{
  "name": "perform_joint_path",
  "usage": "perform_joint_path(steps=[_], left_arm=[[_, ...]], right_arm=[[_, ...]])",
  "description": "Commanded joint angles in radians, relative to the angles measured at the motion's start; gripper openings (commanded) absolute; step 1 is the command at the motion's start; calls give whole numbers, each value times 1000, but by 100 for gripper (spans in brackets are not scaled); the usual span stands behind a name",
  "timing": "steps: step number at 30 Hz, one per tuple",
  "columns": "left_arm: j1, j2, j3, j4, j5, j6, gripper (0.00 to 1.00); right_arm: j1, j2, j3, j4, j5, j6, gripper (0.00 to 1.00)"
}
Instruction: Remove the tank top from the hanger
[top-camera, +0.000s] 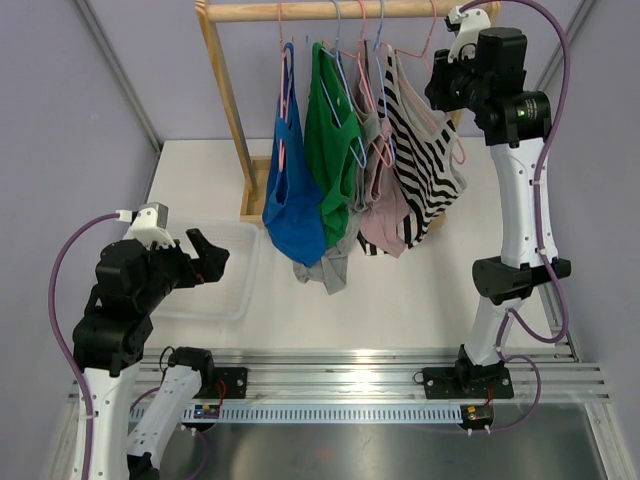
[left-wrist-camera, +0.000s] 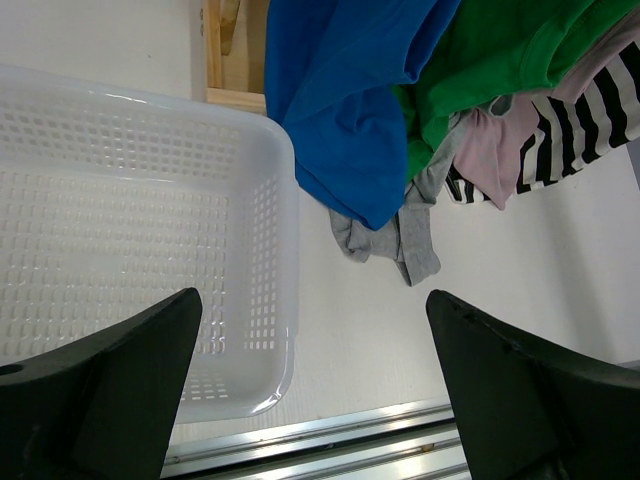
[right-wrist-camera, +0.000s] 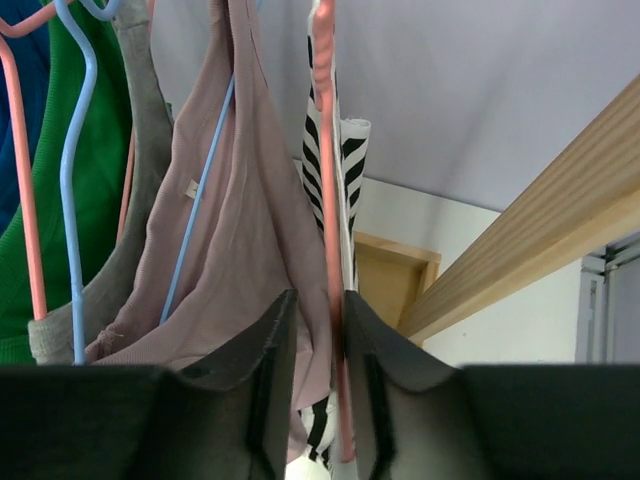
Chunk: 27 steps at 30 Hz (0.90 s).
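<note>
Several tank tops hang on wire hangers from a wooden rail (top-camera: 340, 10): blue (top-camera: 292, 205), green (top-camera: 335, 140), grey (top-camera: 368, 150), pale pink (top-camera: 385, 215) and black-and-white striped (top-camera: 425, 165). My right gripper (top-camera: 447, 72) is up at the striped top's pink hanger (right-wrist-camera: 327, 200). Its jaws stand a narrow gap apart around the hanger wire. The wire lies against the right finger (right-wrist-camera: 375, 350), with a small gap to the left finger (right-wrist-camera: 265, 350). My left gripper (top-camera: 208, 255) is wide open and empty, high over the white basket (left-wrist-camera: 130, 200).
The rack's wooden upright (top-camera: 228, 100) and base (top-camera: 255, 190) stand behind the basket (top-camera: 205, 300). The clothes' hems (left-wrist-camera: 400, 240) hang just right of the basket's rim. A metal rail (top-camera: 340, 360) runs along the table's near edge.
</note>
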<state>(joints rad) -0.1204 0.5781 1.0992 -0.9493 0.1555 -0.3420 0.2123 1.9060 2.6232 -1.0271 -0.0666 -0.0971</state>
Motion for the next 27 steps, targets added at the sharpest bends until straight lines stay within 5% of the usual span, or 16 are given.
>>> perform_joint_path(steps=[1, 8, 10, 20, 27], left_arm=[[-4, -6, 19, 30, 38, 18, 99], [-4, -12, 18, 34, 32, 20, 99], [-4, -12, 19, 34, 33, 20, 99], [-4, -4, 44, 50, 119, 20, 99], [-7, 40, 96, 75, 220, 29, 99]], right_arm=[[-7, -7, 11, 33, -33, -29, 30], [-7, -53, -94, 81, -15, -41, 13], [-7, -59, -88, 90, -13, -33, 0], [-5, -166, -85, 234, -18, 46, 0], [-7, -235, -61, 147, -2, 76, 0]])
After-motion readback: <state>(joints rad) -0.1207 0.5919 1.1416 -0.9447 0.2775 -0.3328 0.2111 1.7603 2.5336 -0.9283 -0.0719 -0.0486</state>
